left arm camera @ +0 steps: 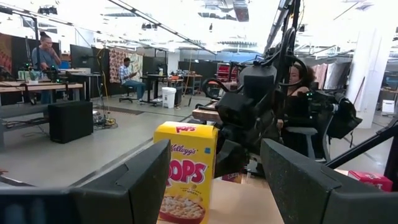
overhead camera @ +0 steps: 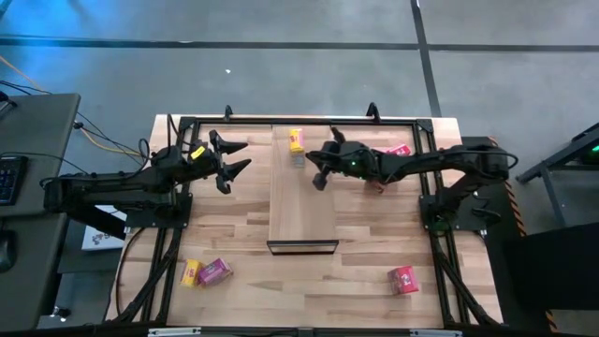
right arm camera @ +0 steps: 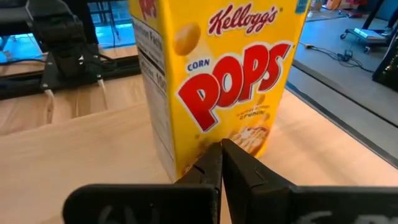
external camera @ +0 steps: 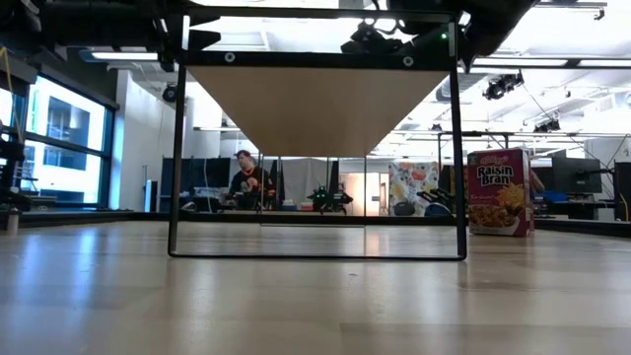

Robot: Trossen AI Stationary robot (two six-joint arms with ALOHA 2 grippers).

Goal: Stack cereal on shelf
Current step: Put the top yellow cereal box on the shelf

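Note:
A yellow cereal box (overhead camera: 296, 140) stands upright on its bottom at the far end of the light-wood shelf (overhead camera: 301, 211). My right gripper (overhead camera: 313, 163) is shut and sits just right of that box; in the right wrist view its tips (right arm camera: 221, 158) are low in front of the box's printed face (right arm camera: 236, 81). My left gripper (overhead camera: 247, 155) is open, left of the shelf, and points at the same box (left arm camera: 185, 171) from a distance. My right gripper's shut fingertips (right arm camera: 211, 163) come in roughly level from the table's right, close to the lower part of the yellow box's front face (right arm camera: 245, 134). I cannot tell whether they touch it. The box stands upright on the shelf.
A yellow box (overhead camera: 192, 272) and a pink one (overhead camera: 215, 271) lie near the table's front left. One red box (overhead camera: 402, 279) stands front right, another (overhead camera: 398, 150) lies under the right arm. The black frame (overhead camera: 281, 120) rims the table.

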